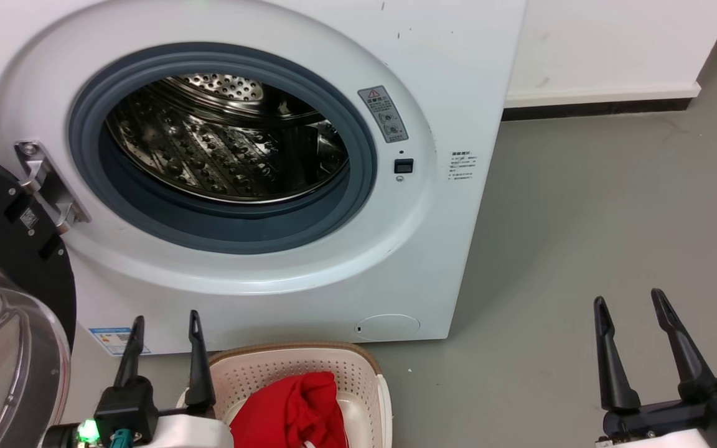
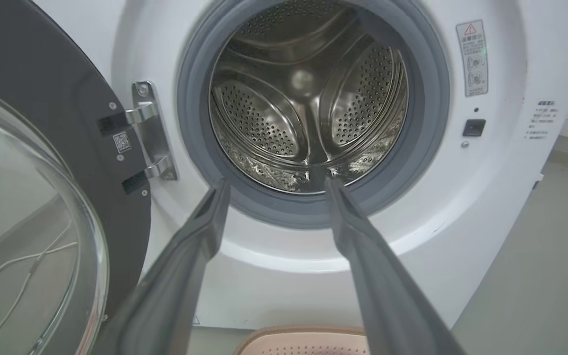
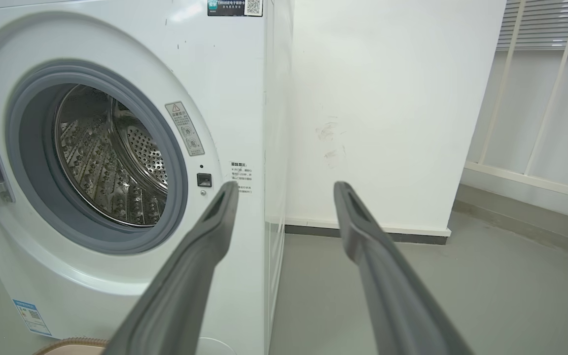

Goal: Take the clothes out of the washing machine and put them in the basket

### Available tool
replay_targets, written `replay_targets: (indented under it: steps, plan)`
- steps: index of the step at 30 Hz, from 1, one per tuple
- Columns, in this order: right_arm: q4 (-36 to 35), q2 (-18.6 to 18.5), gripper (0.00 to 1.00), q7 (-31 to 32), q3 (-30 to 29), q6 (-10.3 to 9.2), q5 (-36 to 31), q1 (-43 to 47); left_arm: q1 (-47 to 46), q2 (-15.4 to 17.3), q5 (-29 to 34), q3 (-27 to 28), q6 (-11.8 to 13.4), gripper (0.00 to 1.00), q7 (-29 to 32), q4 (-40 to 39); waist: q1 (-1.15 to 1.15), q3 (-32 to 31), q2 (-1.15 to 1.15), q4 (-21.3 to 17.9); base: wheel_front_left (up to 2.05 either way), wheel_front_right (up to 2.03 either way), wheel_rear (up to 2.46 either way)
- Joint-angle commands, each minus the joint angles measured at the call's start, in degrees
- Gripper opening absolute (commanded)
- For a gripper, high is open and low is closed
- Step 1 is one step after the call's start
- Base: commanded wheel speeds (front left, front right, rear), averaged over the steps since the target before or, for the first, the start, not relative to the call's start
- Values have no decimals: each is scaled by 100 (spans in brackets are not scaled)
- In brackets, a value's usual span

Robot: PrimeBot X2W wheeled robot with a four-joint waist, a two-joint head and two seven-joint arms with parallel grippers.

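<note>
The white washing machine (image 1: 445, 74) stands with its door swung open to the left, and its steel drum (image 1: 228, 143) shows bare metal with no fabric in it. A red garment of the clothes (image 1: 293, 410) lies bunched in the cream basket (image 1: 361, 373) on the floor below the porthole. My left gripper (image 1: 165, 326) is open beside the basket's left rim, holding nothing. In the left wrist view my left gripper (image 2: 274, 185) points at the drum (image 2: 308, 98), with the basket (image 2: 308, 340) just below. My right gripper (image 1: 631, 300) is open over the floor at the right, also holding nothing.
The black-framed glass door (image 1: 4, 323) hangs open at the left on its metal hinge (image 1: 50, 186), close to my left arm. Grey floor (image 1: 613, 205) stretches to the right of the machine. A white wall (image 3: 387, 108) with a dark skirting runs behind it.
</note>
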Motion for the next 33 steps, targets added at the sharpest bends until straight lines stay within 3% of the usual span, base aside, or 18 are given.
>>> replay_targets:
  steps: [1, 7, 29, 30, 33]
  plan:
    - [22, 0, 100, -11, -16, -2, 45, 77, 107, -39, 59, 52, -24, 100, -14, -124, 1, -17, 0, 31, 0, 0, 0]
    - [48, -1, 100, -11, -111, -2, 142, 116, 351, -178, 186, 216, -105, 100, -14, -447, 1, -58, 0, 100, 0, 0, 0]
    - [157, 0, 100, -11, -161, -2, 207, 191, 481, -275, 331, 298, -193, 100, -15, -289, 1, -104, 0, 79, 0, 0, 0]
    - [158, -1, 0, 1, -160, 0, 232, 182, 452, -263, 310, 293, -198, 0, 1, -289, 1, -104, 0, 79, 0, 0, 0]
    - [314, 4, 0, 7, -148, 0, 236, 208, 468, -267, 303, 286, -199, 0, 2, -124, 1, -104, 0, 79, 0, 0, 0]
